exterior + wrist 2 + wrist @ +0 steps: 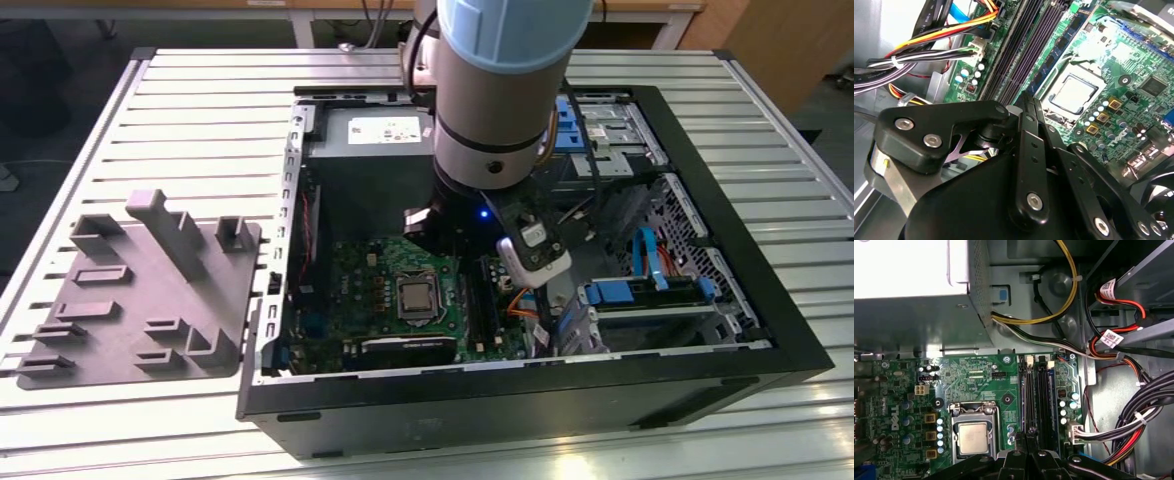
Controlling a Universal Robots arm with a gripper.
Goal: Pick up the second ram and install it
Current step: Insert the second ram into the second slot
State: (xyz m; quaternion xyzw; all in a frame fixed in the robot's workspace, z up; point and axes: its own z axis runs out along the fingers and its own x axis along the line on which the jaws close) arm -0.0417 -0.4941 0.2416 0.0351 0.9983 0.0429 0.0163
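Observation:
My gripper hangs low inside the open computer case, just above the long black memory slots of the green motherboard. Its black fingertips are pressed together and nothing shows between them. In the first wrist view the gripper is over the near end of the slots, beside the square silver processor. A narrow blue stick with dark chips stands along the slots on the processor's side. I cannot tell whether it is the second ram. The arm covers only the far end of the slots in the exterior view.
Bundled cables run close beside the slots, opposite the processor. The metal power supply box sits at the far end of the case. Blue-latched drive bays fill the exterior view's right. A grey parts fixture lies outside the case.

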